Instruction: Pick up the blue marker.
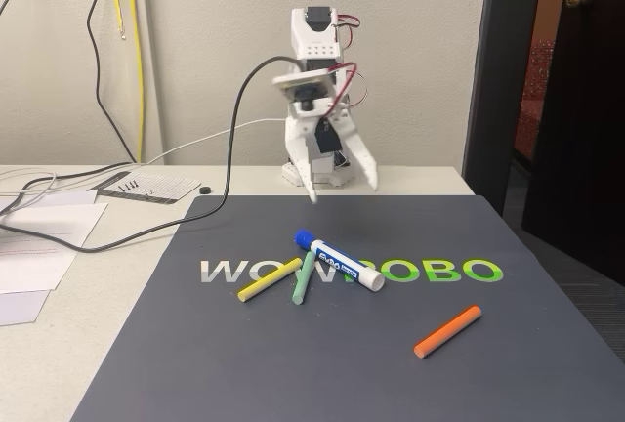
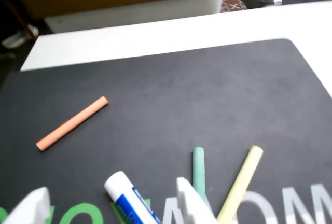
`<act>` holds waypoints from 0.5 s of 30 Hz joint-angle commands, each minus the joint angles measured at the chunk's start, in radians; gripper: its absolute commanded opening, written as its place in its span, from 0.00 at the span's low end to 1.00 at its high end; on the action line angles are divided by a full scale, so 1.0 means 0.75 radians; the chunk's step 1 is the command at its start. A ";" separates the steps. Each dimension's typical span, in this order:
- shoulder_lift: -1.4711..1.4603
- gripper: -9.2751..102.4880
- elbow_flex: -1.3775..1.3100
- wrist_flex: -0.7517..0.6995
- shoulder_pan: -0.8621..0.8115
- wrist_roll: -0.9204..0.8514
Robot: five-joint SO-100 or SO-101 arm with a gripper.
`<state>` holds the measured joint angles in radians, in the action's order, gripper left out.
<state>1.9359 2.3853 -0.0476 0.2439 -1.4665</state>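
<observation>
The blue marker has a white barrel, a blue label and a blue cap. It lies flat on the dark mat, across the printed letters, cap toward the arm. In the wrist view the blue marker sits at the bottom edge, white end up. My gripper hangs open above the mat's far edge, behind the marker and apart from it, with nothing between its fingers. The wrist view puts the gripper at the bottom, with one white finger on each side of the marker.
A pale-green stick touches the marker's left side, and a yellow stick lies beside it. An orange stick lies alone at the front right. The dark mat covers the table. Papers and black cables lie at the left.
</observation>
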 commanded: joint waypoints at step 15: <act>-0.115 0.39 -0.282 -0.309 -0.047 -0.413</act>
<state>1.8500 2.2703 -0.1703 0.2194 -1.8024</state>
